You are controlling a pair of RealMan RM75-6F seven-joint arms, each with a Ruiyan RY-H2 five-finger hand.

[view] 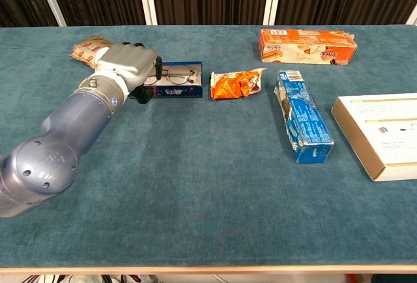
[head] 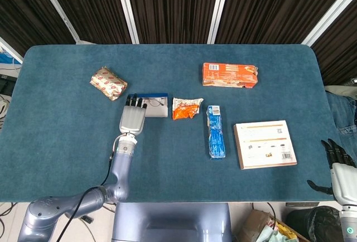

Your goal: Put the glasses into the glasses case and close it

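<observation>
On teal cloth, glasses point(view: 174, 74) lie just beside left hand point(view: 130, 68).

My left arm reaches forward over the table, left hand point(head: 133, 120) knuckles up, fingers curled down. My right hand point(head: 338, 164) hangs off the table's edge, fingers apart, holding nothing.
</observation>
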